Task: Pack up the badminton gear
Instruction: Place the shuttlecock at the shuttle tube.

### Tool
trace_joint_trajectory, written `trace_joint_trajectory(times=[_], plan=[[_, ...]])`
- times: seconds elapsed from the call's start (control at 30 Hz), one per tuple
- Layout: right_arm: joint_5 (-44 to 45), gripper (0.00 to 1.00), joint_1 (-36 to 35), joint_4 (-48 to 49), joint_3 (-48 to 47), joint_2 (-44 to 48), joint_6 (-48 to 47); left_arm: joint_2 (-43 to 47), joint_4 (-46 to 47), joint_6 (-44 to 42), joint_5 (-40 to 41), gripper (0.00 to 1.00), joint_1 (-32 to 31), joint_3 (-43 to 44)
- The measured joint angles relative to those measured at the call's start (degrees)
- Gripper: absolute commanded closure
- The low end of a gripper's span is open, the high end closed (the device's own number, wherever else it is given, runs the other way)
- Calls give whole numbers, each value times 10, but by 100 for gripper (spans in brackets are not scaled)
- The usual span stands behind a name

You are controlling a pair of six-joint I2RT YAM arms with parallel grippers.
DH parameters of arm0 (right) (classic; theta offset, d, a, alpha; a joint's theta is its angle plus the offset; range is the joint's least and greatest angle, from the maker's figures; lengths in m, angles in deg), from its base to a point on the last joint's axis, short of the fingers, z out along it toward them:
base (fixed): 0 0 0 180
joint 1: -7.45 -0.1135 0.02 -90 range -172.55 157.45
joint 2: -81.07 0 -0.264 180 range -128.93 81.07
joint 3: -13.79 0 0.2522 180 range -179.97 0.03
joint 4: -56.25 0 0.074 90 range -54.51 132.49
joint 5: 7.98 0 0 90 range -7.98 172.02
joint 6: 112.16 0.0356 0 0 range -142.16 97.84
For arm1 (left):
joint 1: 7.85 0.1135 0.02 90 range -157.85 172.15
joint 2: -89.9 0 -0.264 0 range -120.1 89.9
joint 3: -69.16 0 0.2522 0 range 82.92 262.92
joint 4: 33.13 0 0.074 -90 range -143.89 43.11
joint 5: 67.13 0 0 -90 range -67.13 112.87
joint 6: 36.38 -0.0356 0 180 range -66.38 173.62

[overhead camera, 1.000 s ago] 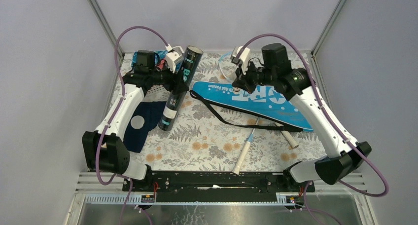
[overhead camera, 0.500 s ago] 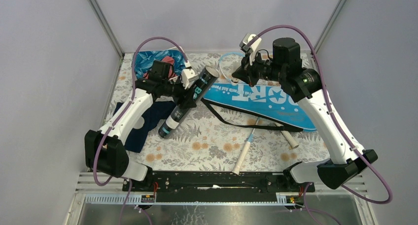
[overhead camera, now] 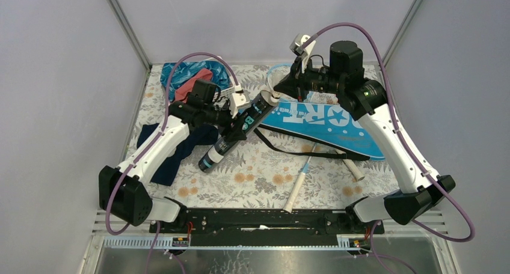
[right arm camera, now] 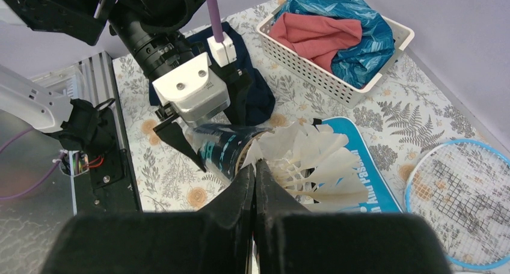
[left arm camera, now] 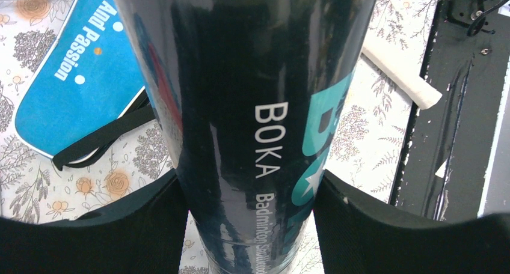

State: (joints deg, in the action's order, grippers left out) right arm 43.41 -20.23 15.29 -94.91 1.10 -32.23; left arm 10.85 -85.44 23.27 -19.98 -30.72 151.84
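Left tool (overhead camera: 242,107): jaws spread wide and clamped across the middle of the black tube (overhead camera: 224,146). The tube is tilted, with its open mouth raised ahead of the tool and its banded end low behind it, near the worktop (overhead camera: 252,179).
Right tool (right arm camera: 254,173): jaws pinched fully together on the feather skirt of a white shuttlecock (right arm camera: 310,158). The shuttlecock sits just past the tips, right beside the tube's mouth. Whether it has entered the mouth cannot be told.
Tube handling: it looks stiff, light and glossy, so it may twist or slide in a loose grip. The mid-length hold looks sound.
Shuttlecock handling: it is very light, with thin feathers that crush easily. The cork end would be the safer hold, but it is hidden here.
Step in hand: probably feeding the shuttlecock into the tube, which calls for a straight, gentle push.
Bag (overhead camera: 328,121): soft, flat and blue, lying under the right tool, with its black strap (overhead camera: 288,148) trailing toward the arm bases.
Rackets: two white handles (overhead camera: 298,190) (overhead camera: 355,170) lie nearer the bases than either tool. One strung head (right arm camera: 460,209) lies beyond the right tool.
Surface: level, covered with a floral print.
Room: plain walls stand close on three sides. A white basket (right arm camera: 385,63) of cloths sits behind the left tool, and a navy cloth (overhead camera: 171,160) lies below the left arm.
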Motion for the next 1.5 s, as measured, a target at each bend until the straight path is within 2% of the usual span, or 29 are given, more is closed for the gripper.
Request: trace_joint_trajectory(times=[0.47, 0.73, 0.87, 1.0, 1.1, 1.5], plan=[[-31, 100, 0, 74, 85, 0, 47, 8, 44, 53, -27, 99, -9, -18], [-73, 90, 4, 130, 132, 0, 82, 9, 68, 78, -35, 100, -11, -36], [-86, 82, 9, 141, 143, 0, 97, 12, 71, 77, -35, 100, -12, -42], [-100, 66, 16, 147, 146, 0, 112, 19, 72, 75, -35, 100, -12, -46], [-106, 58, 22, 150, 146, 0, 122, 23, 73, 72, -33, 100, -12, -46], [-121, 41, 31, 151, 146, 1, 127, 27, 73, 59, -33, 100, -15, -46]])
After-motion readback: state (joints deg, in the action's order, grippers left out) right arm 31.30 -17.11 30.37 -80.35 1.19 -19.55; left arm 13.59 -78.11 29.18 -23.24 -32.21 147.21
